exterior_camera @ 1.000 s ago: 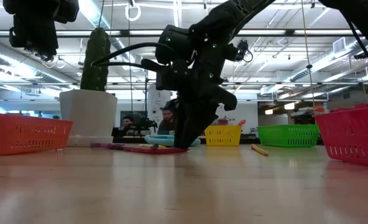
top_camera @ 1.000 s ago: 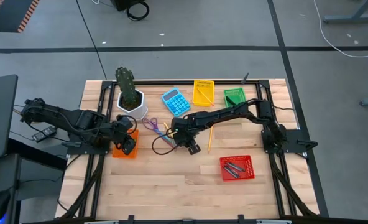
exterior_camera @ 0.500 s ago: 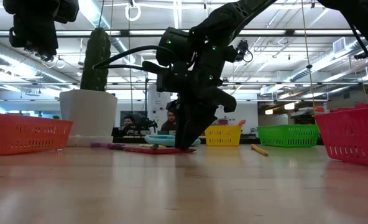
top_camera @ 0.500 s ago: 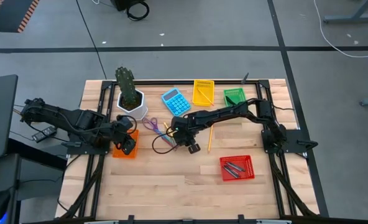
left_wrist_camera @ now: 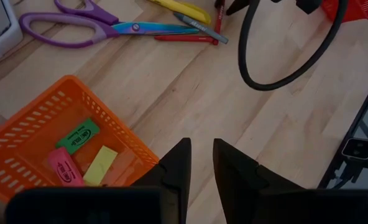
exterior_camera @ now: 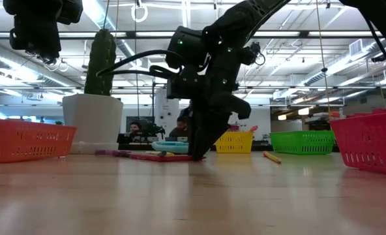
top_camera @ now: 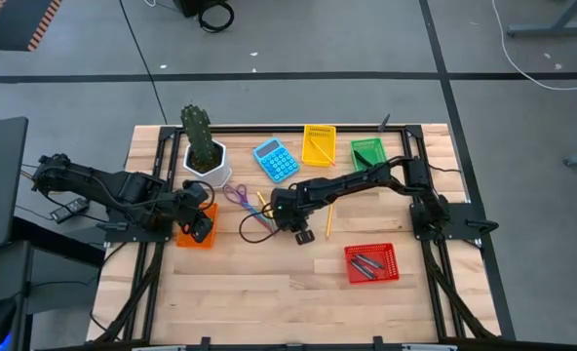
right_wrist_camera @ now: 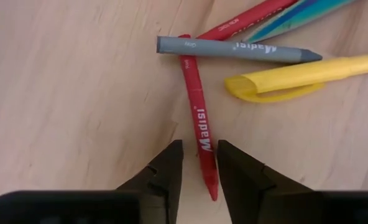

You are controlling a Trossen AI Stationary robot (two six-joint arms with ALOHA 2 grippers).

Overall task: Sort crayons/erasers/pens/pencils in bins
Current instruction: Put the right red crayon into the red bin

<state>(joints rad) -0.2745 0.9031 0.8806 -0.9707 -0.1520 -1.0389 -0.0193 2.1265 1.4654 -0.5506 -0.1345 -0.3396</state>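
Centrally on the worktop, a red crayon is being straddled by the right tool, whose fingers are standing slightly parted on either side of it, not yet clenched. Erasers are lying in the orange bin, above which the left tool is hovering, narrowly parted and grasping nothing.

1. In the right wrist view, the lower end of the red crayon goes between the gripper's fingers; if they touch it, I cannot tell.
2. The yellow pen is cut off by the picture's edge.
3. In the left wrist view, the scissors lose one handle loop at the edge.
4. In the high view, the items in the red bin are too small to name.
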